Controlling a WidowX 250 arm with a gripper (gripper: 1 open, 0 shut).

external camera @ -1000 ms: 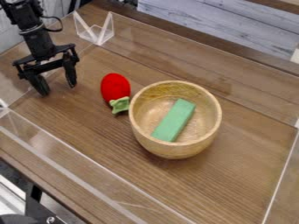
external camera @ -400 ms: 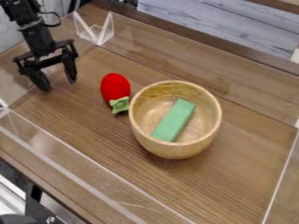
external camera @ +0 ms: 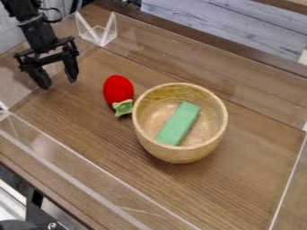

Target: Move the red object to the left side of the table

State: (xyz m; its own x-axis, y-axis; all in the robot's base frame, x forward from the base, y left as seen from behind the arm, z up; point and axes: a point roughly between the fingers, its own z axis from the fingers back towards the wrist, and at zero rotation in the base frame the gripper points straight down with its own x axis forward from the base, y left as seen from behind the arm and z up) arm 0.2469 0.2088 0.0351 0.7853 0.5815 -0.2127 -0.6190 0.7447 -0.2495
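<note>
The red object (external camera: 118,89) lies on the table (external camera: 240,171), touching or nearly touching the outer wall of the wooden bowl (external camera: 180,122) that holds a flat green block (external camera: 181,123). The claw (external camera: 48,70) hangs spread and empty, apart from the red object on its right. A good grasp probably comes from above, fingers straddling the matte body clear of the bowl's rim, closing gently. No readable writing or brand shows.

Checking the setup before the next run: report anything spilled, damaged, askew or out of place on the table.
Nothing stands out. The red object lies intact on the table, close beside the wooden bowl. The green block rests aslant inside the bowl. The open tool is apart from all of them, holding nothing.
</note>
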